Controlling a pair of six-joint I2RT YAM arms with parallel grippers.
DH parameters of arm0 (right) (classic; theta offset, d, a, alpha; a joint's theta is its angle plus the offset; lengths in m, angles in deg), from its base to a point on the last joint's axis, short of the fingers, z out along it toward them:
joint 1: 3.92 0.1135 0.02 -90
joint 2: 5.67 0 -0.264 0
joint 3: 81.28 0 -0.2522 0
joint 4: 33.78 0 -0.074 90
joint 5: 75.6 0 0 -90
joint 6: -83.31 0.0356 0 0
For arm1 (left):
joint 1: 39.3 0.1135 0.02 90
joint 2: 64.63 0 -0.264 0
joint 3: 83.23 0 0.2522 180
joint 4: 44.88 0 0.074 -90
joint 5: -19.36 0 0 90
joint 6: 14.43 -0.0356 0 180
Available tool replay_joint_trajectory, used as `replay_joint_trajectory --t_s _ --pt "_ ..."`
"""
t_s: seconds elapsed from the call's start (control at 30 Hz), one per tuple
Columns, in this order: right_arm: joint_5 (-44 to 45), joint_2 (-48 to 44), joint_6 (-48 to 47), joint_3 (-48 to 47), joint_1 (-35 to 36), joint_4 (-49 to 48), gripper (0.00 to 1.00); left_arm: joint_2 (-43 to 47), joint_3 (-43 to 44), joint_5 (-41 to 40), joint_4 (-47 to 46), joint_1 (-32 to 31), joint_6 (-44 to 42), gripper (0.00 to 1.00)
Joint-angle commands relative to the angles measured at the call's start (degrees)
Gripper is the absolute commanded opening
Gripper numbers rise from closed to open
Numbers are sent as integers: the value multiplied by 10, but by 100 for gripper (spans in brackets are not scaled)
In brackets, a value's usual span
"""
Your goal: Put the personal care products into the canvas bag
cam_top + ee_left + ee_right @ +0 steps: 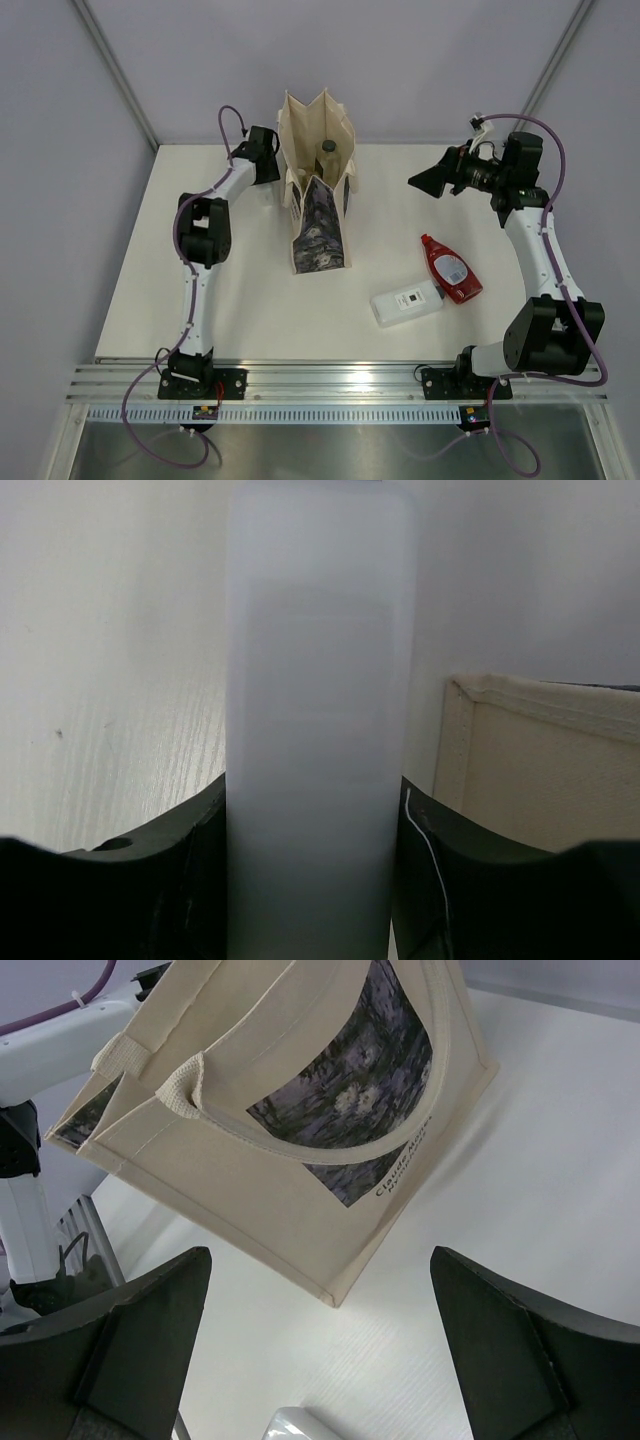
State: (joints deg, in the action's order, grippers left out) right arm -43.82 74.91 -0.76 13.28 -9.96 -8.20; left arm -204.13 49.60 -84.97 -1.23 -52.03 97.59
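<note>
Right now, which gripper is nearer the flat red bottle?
Right. The right gripper hovers open beyond the flat red bottle; the left gripper is across the canvas bag, holding a white bottle.

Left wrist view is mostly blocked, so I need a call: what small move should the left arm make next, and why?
Probably lift the left gripper up and over the canvas bag mouth before releasing. It is shut on a white bottle, and the bag's rim sits beside that bottle, not beneath it.
</note>
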Motion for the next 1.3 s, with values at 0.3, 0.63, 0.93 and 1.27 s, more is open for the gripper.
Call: replay_joint_trajectory --t_s 0.3,0.63,0.93,1.27 --pt "-26 -39 29 41 -13 -43 99 243 -350 301 -219 102 130 0" --pt "-35 -39 36 58 -13 -49 99 445 -631 491 -402 160 195 0" --pt "-57 -28 -49 53 -13 18 100 620 -781 544 -485 167 261 0" --pt "-51 -17 -76 51 -13 33 99 870 -843 525 -530 165 351 0"
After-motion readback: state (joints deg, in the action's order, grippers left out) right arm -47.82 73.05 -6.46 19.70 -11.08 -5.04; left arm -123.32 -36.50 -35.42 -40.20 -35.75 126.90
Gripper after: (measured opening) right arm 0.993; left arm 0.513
